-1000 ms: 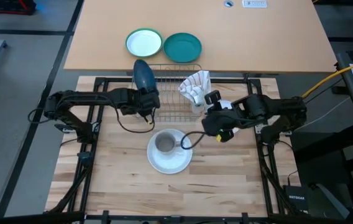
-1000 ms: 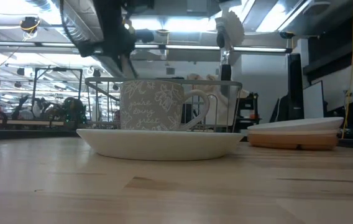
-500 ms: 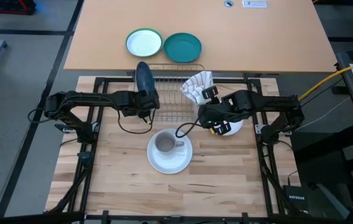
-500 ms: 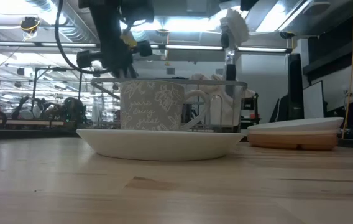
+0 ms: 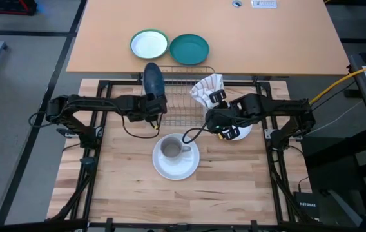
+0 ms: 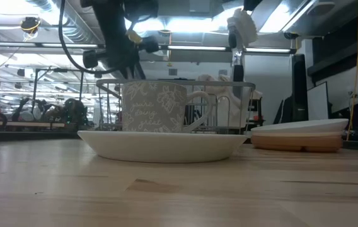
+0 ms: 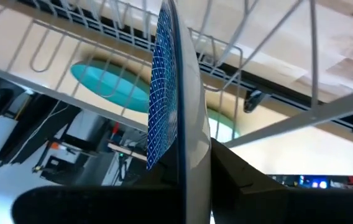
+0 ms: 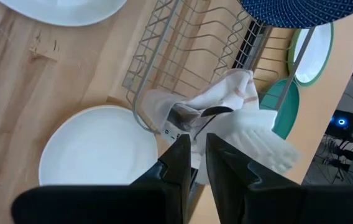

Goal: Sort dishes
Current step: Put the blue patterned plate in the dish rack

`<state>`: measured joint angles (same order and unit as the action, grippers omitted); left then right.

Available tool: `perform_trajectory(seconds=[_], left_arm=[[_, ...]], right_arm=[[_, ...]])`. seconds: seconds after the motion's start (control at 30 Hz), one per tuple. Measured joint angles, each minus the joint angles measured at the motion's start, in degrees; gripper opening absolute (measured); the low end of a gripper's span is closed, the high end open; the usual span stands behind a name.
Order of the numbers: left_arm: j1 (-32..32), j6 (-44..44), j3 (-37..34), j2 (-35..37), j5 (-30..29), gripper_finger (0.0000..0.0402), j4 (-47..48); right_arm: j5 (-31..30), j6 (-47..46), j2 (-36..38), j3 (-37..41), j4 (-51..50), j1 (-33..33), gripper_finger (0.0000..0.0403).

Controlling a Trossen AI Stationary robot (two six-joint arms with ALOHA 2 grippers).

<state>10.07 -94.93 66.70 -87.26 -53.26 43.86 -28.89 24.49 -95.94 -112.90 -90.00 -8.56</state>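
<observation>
My left gripper [image 5: 152, 100] is shut on the dark blue plate [image 5: 153, 77], which stands on edge over the wire dish rack [image 5: 182, 96]. My right gripper [image 5: 213, 103] is nearly shut by a white brush [image 5: 206, 86] over the rack's right end; this brush also shows high up in the low view [image 6: 241, 25]. The grey mug [image 5: 170, 149] stands on a white plate [image 5: 178, 165] at mid table. Another white plate [image 5: 242, 130] lies on the tan plate [image 6: 299, 144] at the right. My left gripper pinches the blue plate's rim [image 7: 183, 163] between its two fingers, coming at a slant from the table's left side. The plate stands on edge among the rack's wires, patterned blue face [image 7: 161, 93] to one side. I cannot tell whether it touches the rack. My right gripper is at the white brush with its two fingers nearly closed, coming from the table's near right. The brush's head stands out beyond the fingertips, above the rack's right end.
A green-rimmed white plate [image 5: 149, 45] and a teal plate [image 5: 189, 49] lie on the far tan table behind the rack. Bare wood shows along the table's near edge and at its left.
My right gripper has moved toward the table's far left, to the rack. My left gripper has tipped the blue plate more upright and moved it slightly to the right and down.
</observation>
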Motion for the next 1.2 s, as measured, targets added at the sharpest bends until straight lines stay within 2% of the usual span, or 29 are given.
perform_trajectory(seconds=[0.2,0.5,0.77,1.0,1.2], left_arm=[[-0.36,-4.19,0.00,-0.28,0.52,0.0029,-1.31],[-0.31,-4.31,0.02,-3.82,3.68,0.0029,-1.78],[-0.37,-4.18,0.15,-8.02,2.65,0.0030,-2.59],[-0.59,-4.08,-0.02,-8.96,4.54,0.0073,-5.47],[-0.78,3.86,-0.02,-8.93,5.81,0.0100,-7.11]], right_arm=[[-0.02,0.00,-0.02,0.00,0.00,-0.02,0.0056],[-0.02,0.00,-0.02,0.00,-0.01,-0.03,0.0056],[-0.02,0.02,-0.02,0.00,-0.02,-0.04,0.0056],[-0.02,0.02,-0.02,0.00,-0.02,-0.04,0.0056],[-0.02,0.04,0.00,0.00,-0.02,-0.04,0.0056]])
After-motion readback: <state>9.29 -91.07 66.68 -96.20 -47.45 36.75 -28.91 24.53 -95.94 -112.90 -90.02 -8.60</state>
